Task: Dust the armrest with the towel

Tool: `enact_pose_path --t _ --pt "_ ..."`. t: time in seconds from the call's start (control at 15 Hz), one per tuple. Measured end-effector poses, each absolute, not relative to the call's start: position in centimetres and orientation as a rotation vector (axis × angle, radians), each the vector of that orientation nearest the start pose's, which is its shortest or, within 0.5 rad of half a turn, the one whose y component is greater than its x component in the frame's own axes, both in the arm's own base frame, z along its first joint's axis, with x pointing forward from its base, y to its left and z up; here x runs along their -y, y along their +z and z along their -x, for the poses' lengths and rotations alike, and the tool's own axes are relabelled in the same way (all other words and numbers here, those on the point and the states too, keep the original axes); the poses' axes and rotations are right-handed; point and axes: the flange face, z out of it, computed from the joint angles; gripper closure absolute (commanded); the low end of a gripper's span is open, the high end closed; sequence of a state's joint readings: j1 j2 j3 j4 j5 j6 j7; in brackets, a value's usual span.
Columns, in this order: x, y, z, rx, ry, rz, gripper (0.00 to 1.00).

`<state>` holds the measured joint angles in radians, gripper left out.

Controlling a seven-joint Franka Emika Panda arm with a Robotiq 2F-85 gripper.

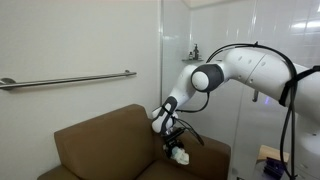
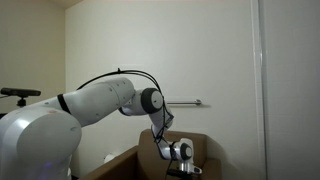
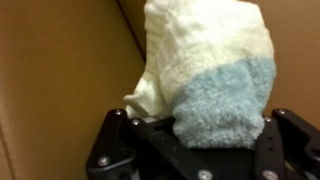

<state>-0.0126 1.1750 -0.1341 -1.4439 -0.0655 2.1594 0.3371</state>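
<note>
Hand [image 1: 176,148] of the white robot arm [image 1: 245,70] points down over the brown upholstered armchair [image 1: 100,145], its black fingers [image 3: 115,140] clamped on a crumpled white and pale-blue terry towel [image 3: 205,70]. In an exterior view the towel sits under the hand at the chair's brown armrest [image 1: 207,152]; whether they touch is unclear.

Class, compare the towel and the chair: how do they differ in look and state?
Colour: the towel is white and pale blue; the chair is plain brown. Surface: the towel looks fluffy and bunched; the chair looks smooth. State: the towel is pinched in the claw; the chair is not gripped. Both look soft.
</note>
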Motion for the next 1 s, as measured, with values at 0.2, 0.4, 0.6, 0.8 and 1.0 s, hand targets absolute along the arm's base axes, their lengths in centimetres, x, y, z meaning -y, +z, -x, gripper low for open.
enact_pose_path --t 0.2,0.4,0.6,0.8,1.0 --pt "8.9 -4.9 -62.0 -0.624 0.794 3.224 0.95" --pt "8.9 -5.3 -62.5 -0.625 0.837 3.220 0.95" --pt "8.9 -5.7 -62.8 -0.625 0.864 3.218 0.95" --pt "8.9 -6.0 -63.1 -0.625 0.879 3.217 0.95" --pt "8.8 -6.1 -63.3 -0.624 0.888 3.216 0.95"
